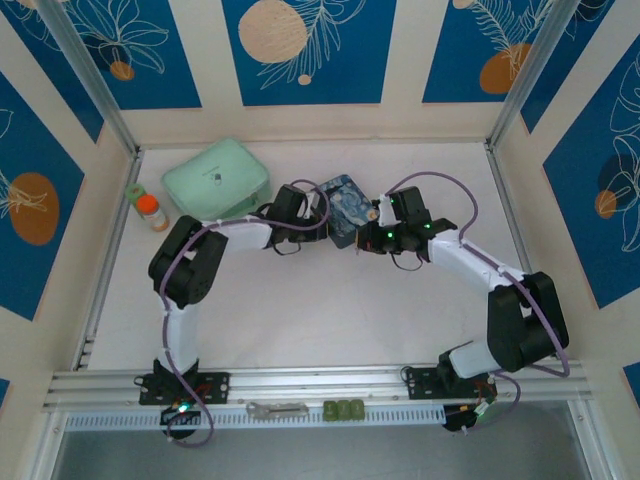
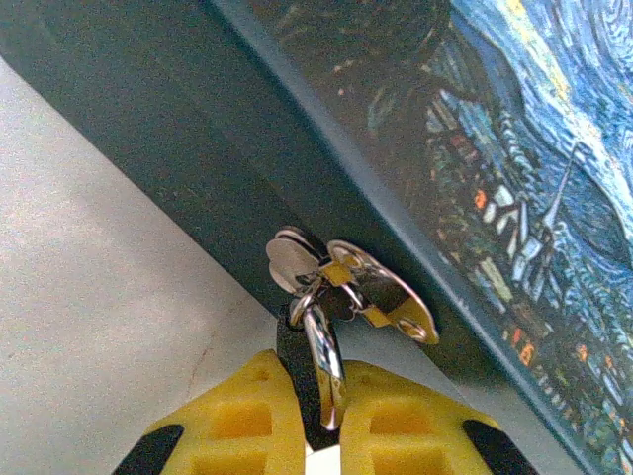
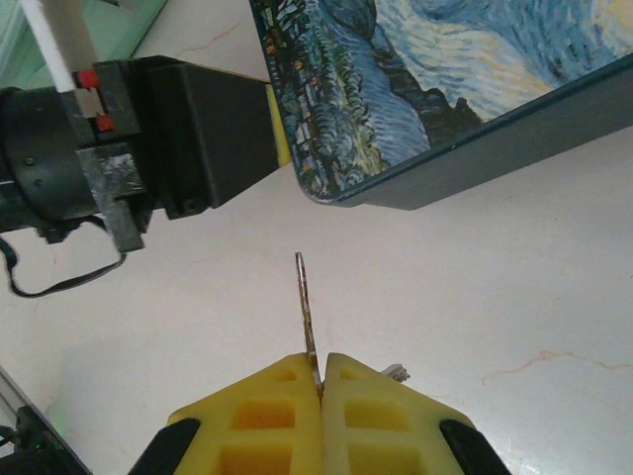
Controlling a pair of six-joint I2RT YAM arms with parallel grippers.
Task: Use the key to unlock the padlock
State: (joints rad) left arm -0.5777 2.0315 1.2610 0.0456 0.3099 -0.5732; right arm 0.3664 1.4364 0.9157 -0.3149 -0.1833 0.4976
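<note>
One table (image 1: 400,330) carried blue tin (image 1: 342,208) at centre | left gripper (image 2: 318,371) clamped on padlock (image 2: 324,358), at tin's dark side wall | right gripper (image 3: 318,366) clamped on key (image 3: 304,297), blade edge-on, near tin's corner, not touching it.

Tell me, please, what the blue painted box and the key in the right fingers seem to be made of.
The box looks like thin printed sheet metal: glossy painted lid, crisp rolled rim; plastic can't be excluded. The key looks like bare polished steel or similar: silvery, thin, with a bright glint along its edge.
</note>
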